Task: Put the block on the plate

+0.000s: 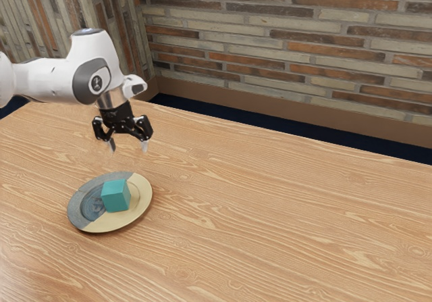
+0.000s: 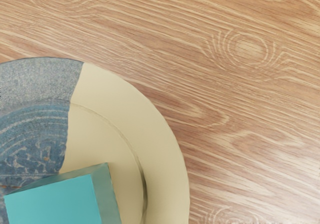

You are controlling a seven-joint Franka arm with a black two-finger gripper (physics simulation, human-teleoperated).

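My gripper (image 1: 128,145) hangs in the air above the table, higher than the plate and beyond it in the exterior view, its two fingers apart with nothing between them. The teal block (image 1: 116,196) rests on the round plate (image 1: 140,207), near its middle, and is not touched by the gripper. In the wrist view the block (image 2: 54,201) lies on the plate (image 2: 162,149), whose surface is part blue-grey and part cream; the picture's edge cuts off some of both.
The wooden table (image 1: 270,214) stretches toward the exterior view's right. Behind its far edge stands a brick wall (image 1: 290,52) with a brown base strip.
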